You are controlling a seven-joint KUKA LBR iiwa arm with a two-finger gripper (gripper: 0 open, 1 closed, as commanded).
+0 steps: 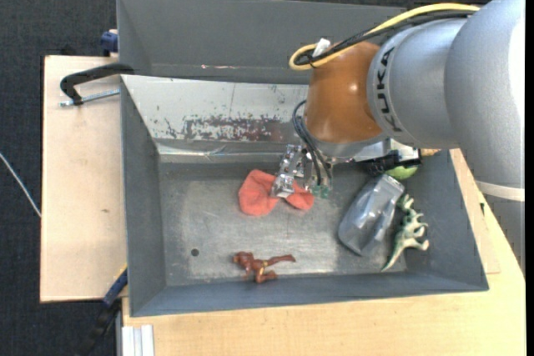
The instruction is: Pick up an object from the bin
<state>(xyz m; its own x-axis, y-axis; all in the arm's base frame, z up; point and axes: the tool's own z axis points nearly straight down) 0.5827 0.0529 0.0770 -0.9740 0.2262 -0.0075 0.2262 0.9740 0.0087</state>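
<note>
My gripper (294, 179) reaches down in the middle of the bin, its metal fingers right at the right part of a crumpled red-orange soft piece (260, 193) lying on the bin floor. The fingers touch or overlap that red piece, and their gap is hidden by the wrist. To the right lies a grey computer mouse (368, 216), tilted on the bin floor. Beside it, further right, stands a pale green toy dinosaur (405, 233).
A small brown toy dinosaur (261, 263) lies near the bin's front wall. A green-yellow thing (404, 172) peeks out under the arm at the right. The arm with its orange cover and yellow cable hangs over the bin's back right.
</note>
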